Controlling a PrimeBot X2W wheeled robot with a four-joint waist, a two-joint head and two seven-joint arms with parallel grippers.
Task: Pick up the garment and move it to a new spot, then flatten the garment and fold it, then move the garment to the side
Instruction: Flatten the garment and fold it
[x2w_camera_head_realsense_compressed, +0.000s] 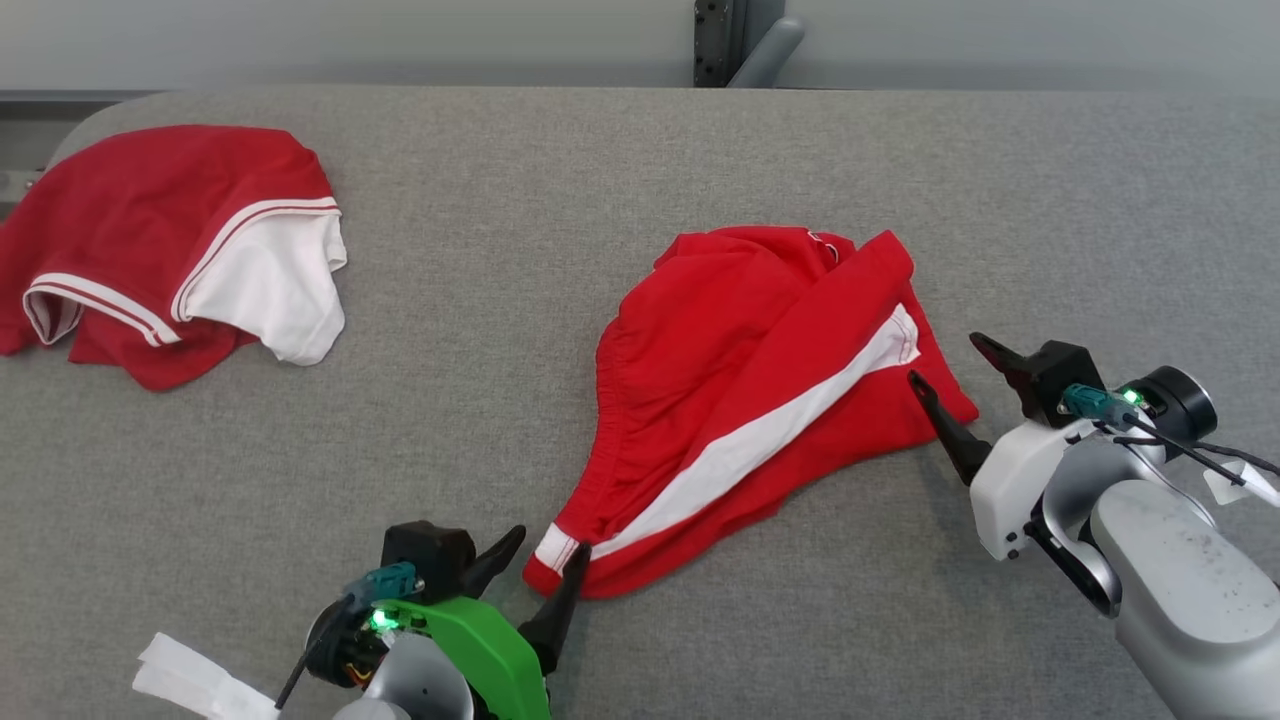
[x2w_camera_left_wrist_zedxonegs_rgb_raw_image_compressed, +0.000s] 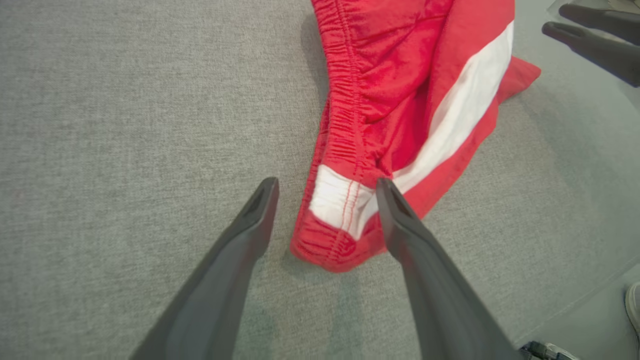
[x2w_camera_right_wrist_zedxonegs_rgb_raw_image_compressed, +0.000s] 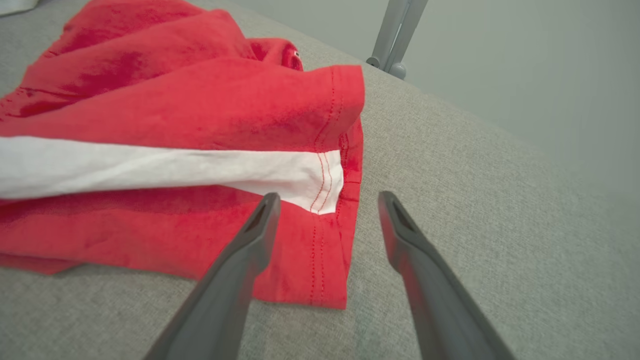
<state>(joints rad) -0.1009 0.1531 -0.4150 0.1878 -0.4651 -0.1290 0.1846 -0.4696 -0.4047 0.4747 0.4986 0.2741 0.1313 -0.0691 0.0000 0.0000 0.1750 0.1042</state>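
The garment (x2w_camera_head_realsense_compressed: 740, 400), red shorts with a white side stripe, lies crumpled on the grey table (x2w_camera_head_realsense_compressed: 520, 200) right of centre. My left gripper (x2w_camera_head_realsense_compressed: 550, 540) is open at its near-left corner. In the left wrist view that white-and-red waistband corner (x2w_camera_left_wrist_zedxonegs_rgb_raw_image_compressed: 340, 210) lies between the spread fingers of the left gripper (x2w_camera_left_wrist_zedxonegs_rgb_raw_image_compressed: 325, 182). My right gripper (x2w_camera_head_realsense_compressed: 944, 358) is open at the garment's right hem. In the right wrist view the right gripper (x2w_camera_right_wrist_zedxonegs_rgb_raw_image_compressed: 325, 195) straddles the stitched hem edge (x2w_camera_right_wrist_zedxonegs_rgb_raw_image_compressed: 330, 190), left finger over the cloth, right finger over bare table. Neither holds anything.
A second red and white garment (x2w_camera_head_realsense_compressed: 170, 250) lies bunched at the table's far left. A grey post (x2w_camera_head_realsense_compressed: 740, 40) stands behind the far edge. My right gripper's fingers (x2w_camera_left_wrist_zedxonegs_rgb_raw_image_compressed: 590, 40) show at the left wrist view's top right.
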